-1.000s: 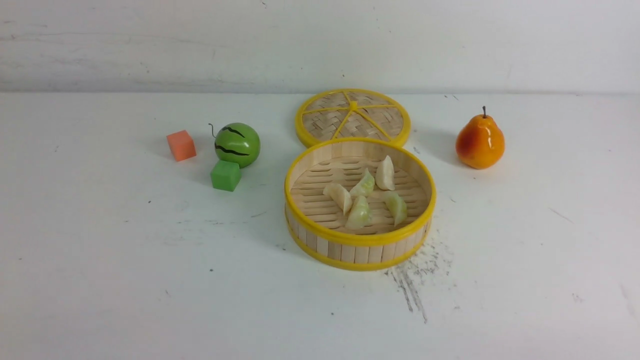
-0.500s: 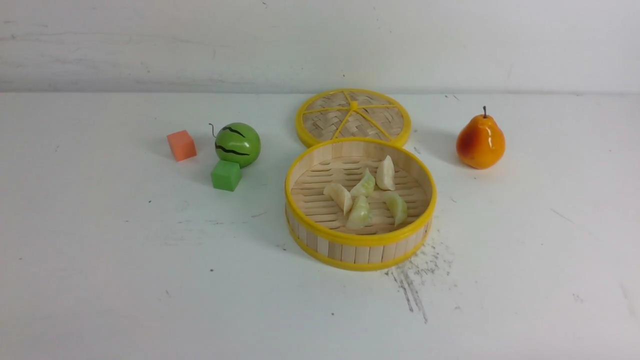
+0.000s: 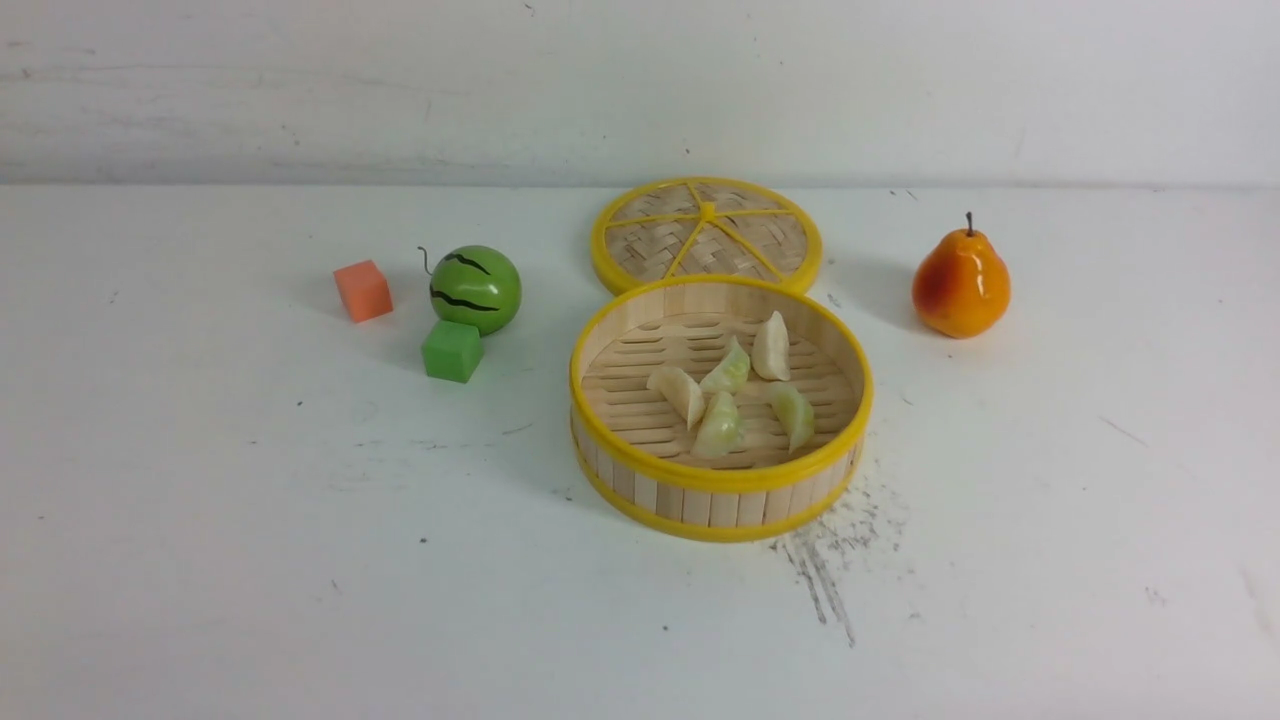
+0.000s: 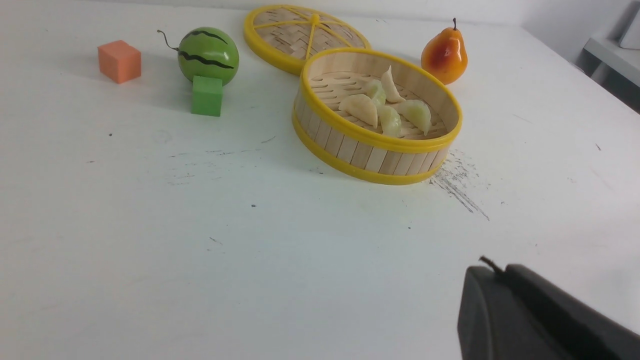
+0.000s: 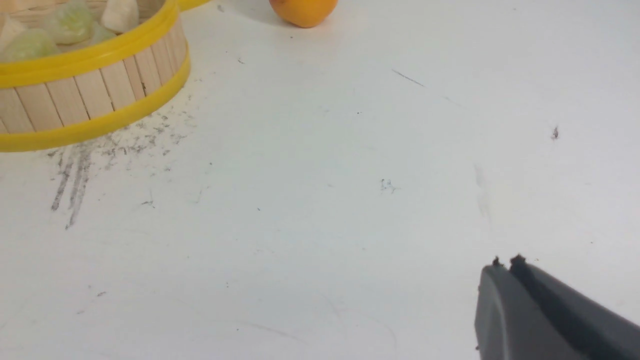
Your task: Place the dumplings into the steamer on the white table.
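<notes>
Nothing has shifted over the last second: all five dumplings (image 3: 735, 385) sit in the steamer (image 3: 720, 485), well ahead of both pincers, left (image 4: 492, 272) and right (image 5: 505, 267) pressed closed and empty, so the task looks done.

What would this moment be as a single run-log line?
dumplings: all five in steamer | lid: flat behind steamer | left gripper: shut, empty | right gripper: shut, empty | task: looks complete

A scuffed white wall (image 3: 640, 90) stands behind, evenly lit.
</notes>
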